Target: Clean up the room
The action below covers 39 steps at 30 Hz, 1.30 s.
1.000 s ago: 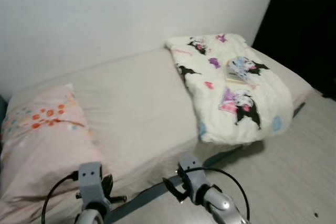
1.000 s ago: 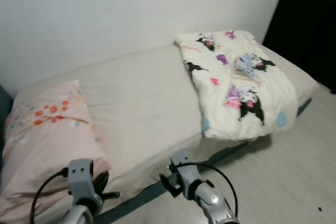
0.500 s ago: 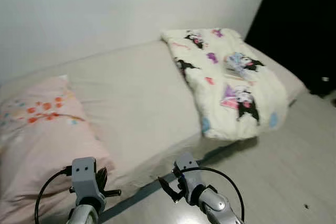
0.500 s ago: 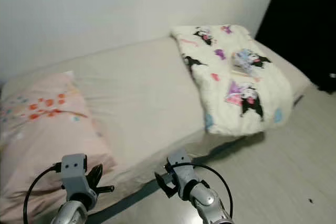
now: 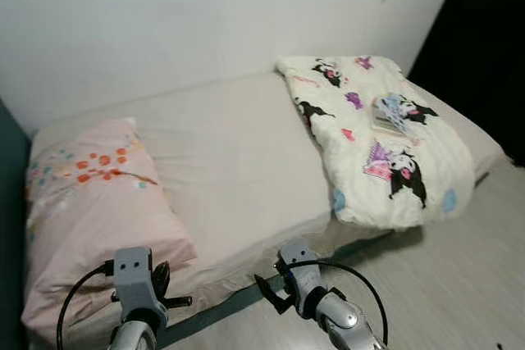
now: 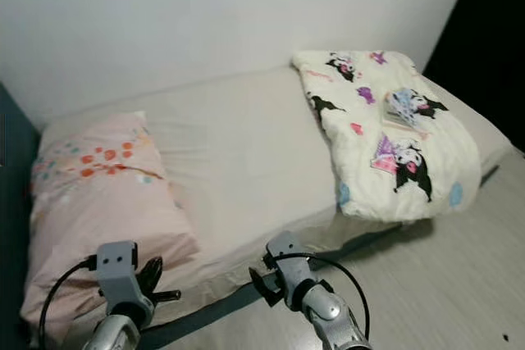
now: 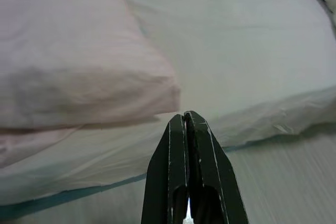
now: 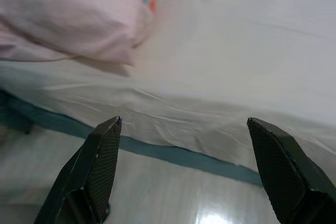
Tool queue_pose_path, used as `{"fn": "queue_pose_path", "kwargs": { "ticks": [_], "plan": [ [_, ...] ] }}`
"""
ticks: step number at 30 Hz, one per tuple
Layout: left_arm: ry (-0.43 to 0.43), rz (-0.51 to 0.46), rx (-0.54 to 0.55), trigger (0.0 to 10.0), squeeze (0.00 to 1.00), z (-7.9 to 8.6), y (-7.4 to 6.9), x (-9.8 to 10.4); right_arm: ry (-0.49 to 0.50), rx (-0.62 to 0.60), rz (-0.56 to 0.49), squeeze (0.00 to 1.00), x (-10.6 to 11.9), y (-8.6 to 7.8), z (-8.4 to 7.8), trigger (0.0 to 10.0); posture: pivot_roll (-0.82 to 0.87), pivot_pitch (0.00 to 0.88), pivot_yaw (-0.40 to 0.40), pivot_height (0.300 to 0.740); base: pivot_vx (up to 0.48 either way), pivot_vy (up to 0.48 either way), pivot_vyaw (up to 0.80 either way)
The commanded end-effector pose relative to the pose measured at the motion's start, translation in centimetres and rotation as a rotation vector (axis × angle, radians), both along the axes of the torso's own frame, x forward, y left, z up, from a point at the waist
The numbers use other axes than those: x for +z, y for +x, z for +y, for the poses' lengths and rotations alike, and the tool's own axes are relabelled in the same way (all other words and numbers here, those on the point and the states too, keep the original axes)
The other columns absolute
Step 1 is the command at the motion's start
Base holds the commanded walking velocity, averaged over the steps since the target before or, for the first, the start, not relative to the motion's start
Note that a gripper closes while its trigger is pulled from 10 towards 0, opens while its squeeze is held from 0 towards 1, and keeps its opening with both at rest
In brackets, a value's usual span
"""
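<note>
On the bed (image 5: 221,161), pink pillow (image 5: 90,202) and cartoon-print quilt (image 5: 385,145)

We count one bed (image 5: 238,161) under a pale sheet, and on it one pink pillow (image 5: 90,202) printed with orange flowers and one folded cream blanket (image 5: 385,141) with cartoon figures. On that blanket lies one small book (image 5: 385,116), and beside the bed stands one black cabinet (image 5: 484,47). Before us we count two grippers, one left gripper (image 7: 187,120) and one right gripper (image 8: 184,145)
</note>
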<state>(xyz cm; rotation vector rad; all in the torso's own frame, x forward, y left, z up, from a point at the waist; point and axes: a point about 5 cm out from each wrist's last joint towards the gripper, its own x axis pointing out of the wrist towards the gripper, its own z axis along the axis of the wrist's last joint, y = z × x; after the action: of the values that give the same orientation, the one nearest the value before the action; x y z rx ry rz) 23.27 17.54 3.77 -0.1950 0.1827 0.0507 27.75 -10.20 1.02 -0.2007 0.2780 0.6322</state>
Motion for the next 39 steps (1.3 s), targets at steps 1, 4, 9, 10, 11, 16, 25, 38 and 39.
{"fn": "queue_pose_path", "kwargs": {
  "ticks": [1, 4, 9, 10, 11, 16, 25, 38, 39],
  "plan": [
    [-0.011, 0.016, -0.009, 10.0, 0.0, -0.2, -0.2, -0.2, 0.003, 0.016, -0.003, 0.0, -0.1, -0.2, 0.2, 10.0, 0.05, 0.094, -0.056, 0.74, 0.0, 0.0, 0.8],
    [-0.013, 0.019, -0.005, 10.0, 0.0, -0.2, 0.0, -0.2, 0.006, 0.015, -0.005, 0.0, 0.0, -0.2, 0.2, 10.0, 0.04, 0.088, -0.055, 0.74, 0.0, 0.0, 0.8],
    [-0.005, 0.028, -0.013, 10.0, 0.0, -0.3, 0.2, -0.1, 0.007, 0.015, -0.011, 0.0, 0.1, -0.1, 0.1, 10.0, 0.05, 0.081, -0.056, 0.74, 0.0, 0.0, 0.8],
    [-0.008, 0.026, -0.014, 10.0, 0.0, -0.3, 0.3, -0.1, 0.007, 0.014, -0.012, 0.0, 0.1, -0.1, 0.1, 10.0, 0.05, 0.081, -0.056, 0.74, 0.0, 0.0, 0.8],
    [-0.008, 0.026, -0.014, 10.0, 0.0, -0.3, 0.3, -0.1, 0.007, 0.014, -0.012, 0.0, 0.1, -0.1, 0.1, 10.0, 0.05, 0.081, -0.056, 0.74, 0.0, 0.0, 0.8],
    [-0.011, 0.018, -0.017, 10.0, 0.0, -0.3, 0.4, 0.1, 0.011, 0.015, -0.016, 0.0, 0.2, 0.0, 0.1, 10.0, 0.05, 0.078, -0.055, 0.74, 0.0, 0.0, 0.8],
    [0.012, 0.014, 0.004, 10.0, 0.0, 0.0, 0.8, 0.4, 0.019, 0.017, -0.02, 0.0, 0.4, 0.2, 0.3, 10.0, 0.04, 0.082, -0.054, 0.74, 0.0, 0.0, 0.8],
    [-0.01, 0.0, -0.012, 10.0, 0.0, -0.3, 0.8, 0.6, 0.018, 0.018, -0.02, 0.0, 0.4, 0.3, 0.1, 10.0, 0.04, 0.087, -0.057, 0.74, 0.0, 0.0, 0.8],
    [-0.011, 0.0, -0.012, 10.0, 0.0, -0.3, 0.8, 0.6, 0.018, 0.019, -0.02, 0.0, 0.5, 0.3, 0.1, 10.0, 0.04, 0.087, -0.058, 0.74, 0.0, 0.0, 0.8]
  ]
}}
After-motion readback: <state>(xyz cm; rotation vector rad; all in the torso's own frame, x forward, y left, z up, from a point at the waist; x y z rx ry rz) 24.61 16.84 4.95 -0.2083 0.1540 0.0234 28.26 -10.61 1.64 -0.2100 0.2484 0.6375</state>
